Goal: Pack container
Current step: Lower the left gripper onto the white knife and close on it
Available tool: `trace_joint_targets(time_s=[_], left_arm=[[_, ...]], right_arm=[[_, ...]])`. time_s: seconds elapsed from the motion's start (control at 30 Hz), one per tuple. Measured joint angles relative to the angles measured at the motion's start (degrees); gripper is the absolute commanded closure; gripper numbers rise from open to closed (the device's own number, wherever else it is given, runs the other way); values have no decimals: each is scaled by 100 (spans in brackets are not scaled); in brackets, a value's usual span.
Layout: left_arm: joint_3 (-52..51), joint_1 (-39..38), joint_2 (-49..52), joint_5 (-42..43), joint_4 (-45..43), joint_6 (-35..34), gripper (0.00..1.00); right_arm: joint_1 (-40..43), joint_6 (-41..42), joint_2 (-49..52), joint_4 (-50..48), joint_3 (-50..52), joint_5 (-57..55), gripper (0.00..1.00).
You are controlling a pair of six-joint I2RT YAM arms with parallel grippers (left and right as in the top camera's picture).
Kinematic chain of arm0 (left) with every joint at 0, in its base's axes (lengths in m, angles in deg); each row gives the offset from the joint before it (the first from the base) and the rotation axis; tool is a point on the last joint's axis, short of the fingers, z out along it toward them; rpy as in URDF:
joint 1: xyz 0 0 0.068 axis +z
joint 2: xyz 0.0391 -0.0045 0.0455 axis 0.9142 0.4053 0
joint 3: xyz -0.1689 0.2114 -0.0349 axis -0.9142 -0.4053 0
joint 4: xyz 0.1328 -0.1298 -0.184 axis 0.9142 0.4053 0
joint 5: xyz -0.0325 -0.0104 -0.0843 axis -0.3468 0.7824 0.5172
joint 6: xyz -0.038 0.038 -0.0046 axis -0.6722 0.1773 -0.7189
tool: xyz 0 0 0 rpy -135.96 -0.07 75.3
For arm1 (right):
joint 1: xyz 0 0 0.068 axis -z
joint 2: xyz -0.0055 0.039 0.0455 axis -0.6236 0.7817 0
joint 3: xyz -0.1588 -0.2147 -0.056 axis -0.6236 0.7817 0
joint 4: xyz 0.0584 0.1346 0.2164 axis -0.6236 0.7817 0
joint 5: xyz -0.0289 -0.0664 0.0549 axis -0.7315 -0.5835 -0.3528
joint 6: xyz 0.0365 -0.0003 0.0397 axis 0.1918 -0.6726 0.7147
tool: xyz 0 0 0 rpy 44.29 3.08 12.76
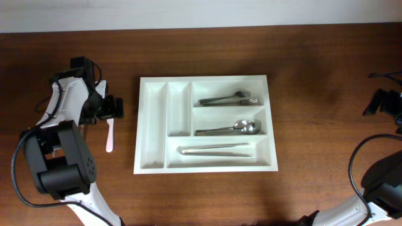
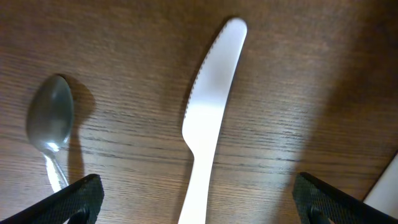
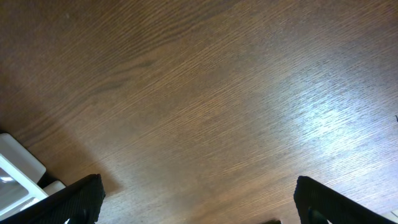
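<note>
The container [image 1: 152, 125] is a white tray with several compartments in the middle of the table. Metal forks [image 1: 229, 99], spoons [image 1: 229, 129] and two long metal utensils [image 1: 215, 150] lie in its three long slots; the two narrow slots hold nothing. A white plastic knife [image 1: 110, 135] lies on the table left of the tray. My left gripper [image 1: 112, 108] hovers over the knife's upper end. In the left wrist view the left gripper [image 2: 199, 202] is open, and the knife [image 2: 208, 106] runs between its fingertips [image 2: 78, 198] untouched. My right gripper [image 3: 199, 202] is open over bare wood.
A metal spoon [image 2: 51, 121] lies on the table just left of the plastic knife, hidden under the arm in the overhead view. The right gripper [image 1: 375, 102] is at the table's far right edge. A corner of the tray [image 3: 15, 168] shows in the right wrist view.
</note>
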Motion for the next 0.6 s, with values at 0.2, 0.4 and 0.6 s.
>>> trace_joint_targets(time_s=[0.2,0.4,0.6], left_arm=[[-234,0,0,0,-168,17,1],[-310,0,0,0,-175,138,1],[-313,0,0,-2,-179,522,1]], right_arm=[[0,0,2,0,0,0,1],[0,-2,0,0,0,0,1],[0,0,2,-2,0,0,1]])
